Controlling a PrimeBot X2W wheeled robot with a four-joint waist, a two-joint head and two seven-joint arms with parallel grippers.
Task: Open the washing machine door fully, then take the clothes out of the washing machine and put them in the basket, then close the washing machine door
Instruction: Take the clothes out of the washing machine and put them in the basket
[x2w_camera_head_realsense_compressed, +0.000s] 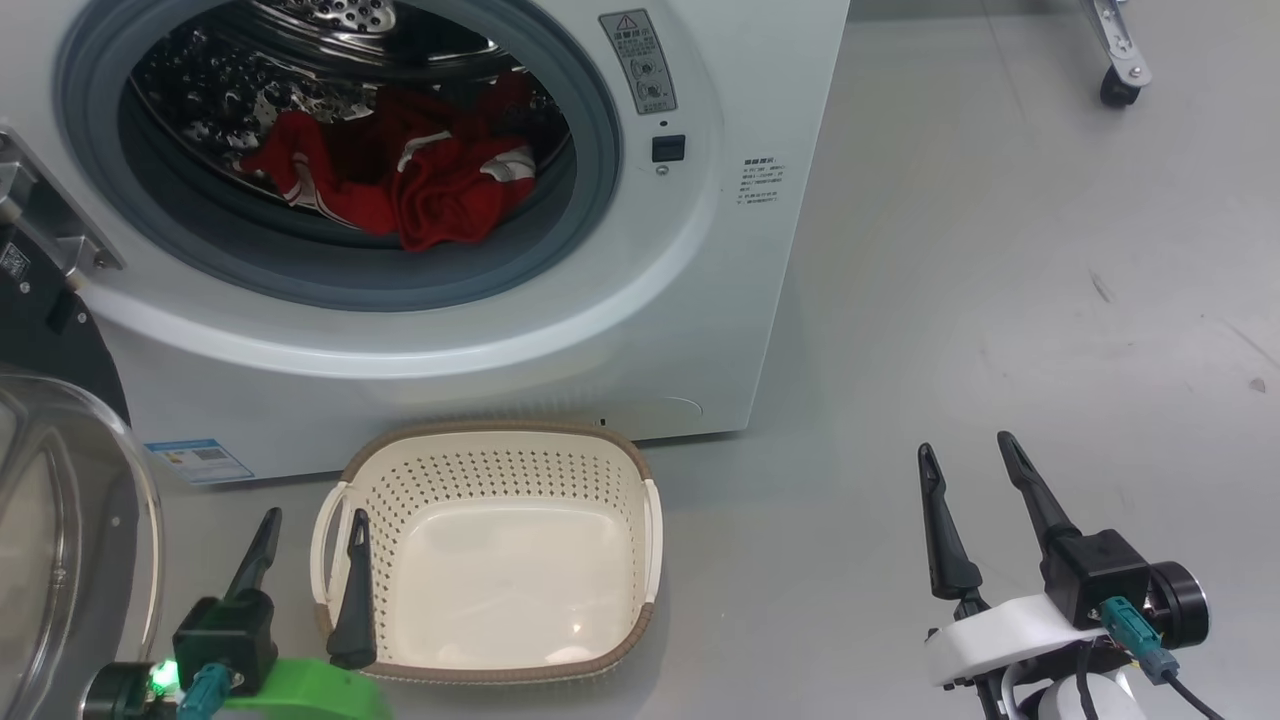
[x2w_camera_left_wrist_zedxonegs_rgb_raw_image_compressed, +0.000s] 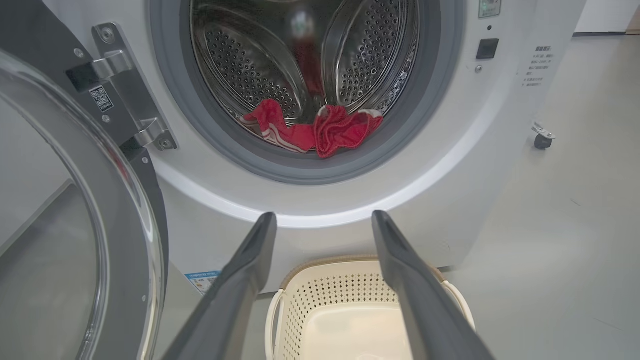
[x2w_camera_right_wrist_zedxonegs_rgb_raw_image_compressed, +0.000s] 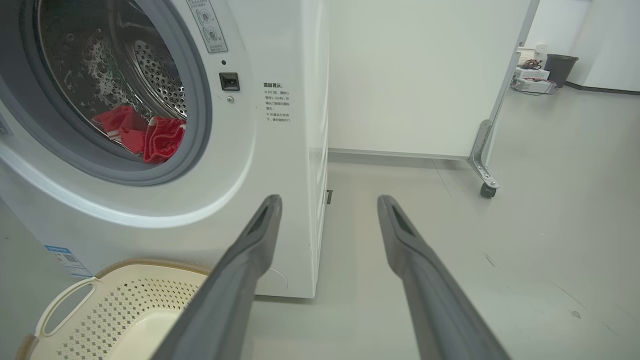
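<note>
While the clothes (x2w_camera_head_realsense_compressed: 410, 180) lie in a red heap at the front of the steel drum (x2w_camera_head_realsense_compressed: 320, 15), one fold lapping onto the grey gasket (x2w_camera_head_realsense_compressed: 400, 280), I sit low before the washing machine (x2w_camera_head_realsense_compressed: 700, 300) with both grippers empty. The washing machine door (x2w_camera_head_realsense_compressed: 70, 540) stands swung wide on its hinge at my left, its glass bowl close beside my left arm. The basket (x2w_camera_head_realsense_compressed: 500, 432) sits on the floor just in front of the machine, below the opening, with nothing in it. My left gripper (x2w_camera_head_realsense_compressed: 315, 515) has its fingers spread. One of them crosses the basket's near-left handle in the head view, though I cannot tell whether it touches. My right gripper (x2w_camera_head_realsense_compressed: 964, 445) hangs over bare floor well to the right of the basket, fingers likewise apart. By my reckoning the door is done and the unloading has not begun. The hazards from here are plain enough. The garments look tangled, so a pinch on one edge may bring out only part of the load, or drag a trailing end across the gasket lip where it could catch. A loose hold could drop cloth on the floor between machine and basket. The light basket could be shoved aside by my left finger as that arm rises. And my left arm, so near the door, could knock it back toward the opening.
</note>
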